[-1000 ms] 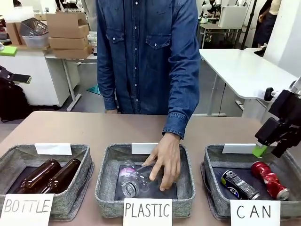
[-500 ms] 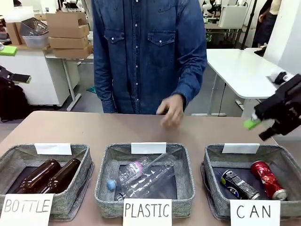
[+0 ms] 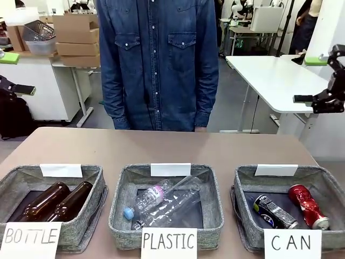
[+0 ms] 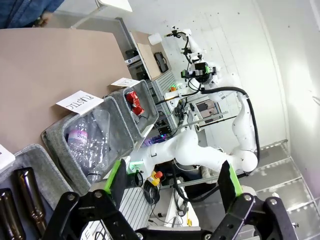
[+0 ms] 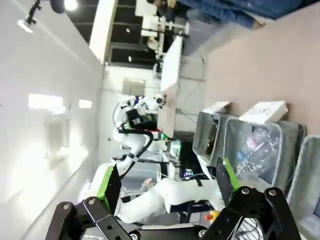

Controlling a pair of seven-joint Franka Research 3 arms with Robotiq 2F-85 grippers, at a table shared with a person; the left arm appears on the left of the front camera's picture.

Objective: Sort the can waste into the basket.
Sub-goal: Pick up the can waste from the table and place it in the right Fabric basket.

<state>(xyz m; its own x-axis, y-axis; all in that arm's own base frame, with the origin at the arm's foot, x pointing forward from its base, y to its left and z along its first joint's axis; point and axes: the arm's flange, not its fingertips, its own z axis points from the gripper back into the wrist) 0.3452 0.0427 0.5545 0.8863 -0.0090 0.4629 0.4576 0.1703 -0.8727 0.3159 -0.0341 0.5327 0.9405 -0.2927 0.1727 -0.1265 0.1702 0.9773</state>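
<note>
The grey basket (image 3: 240, 188) with the "CAN" card stands at the front right of the table. Inside it lie the can waste: a dark can (image 3: 275, 212) with white and blue print and a dented red can (image 3: 308, 205), side by side. The red can (image 4: 133, 101) also shows in the left wrist view. High above and right of that basket, my right gripper (image 3: 308, 80) hangs open and holds nothing. In its own view my left gripper (image 4: 172, 177) is open and holds nothing, well away from the baskets. My right gripper (image 5: 167, 181) is open in its own view too.
A basket marked "PLASTIC" (image 3: 119, 199) with clear plastic bottles (image 3: 161, 202) stands in the middle. The "BOTTLE" basket (image 3: 98, 181) on the left holds two brown glass bottles (image 3: 56, 200). A person in a denim shirt (image 3: 156, 59) stands at the far edge, hands off the table.
The person's hand left the PLASTIC basket and drew back, leaving the plastic bottles there. My right gripper rose from beside the CAN basket, still open.
</note>
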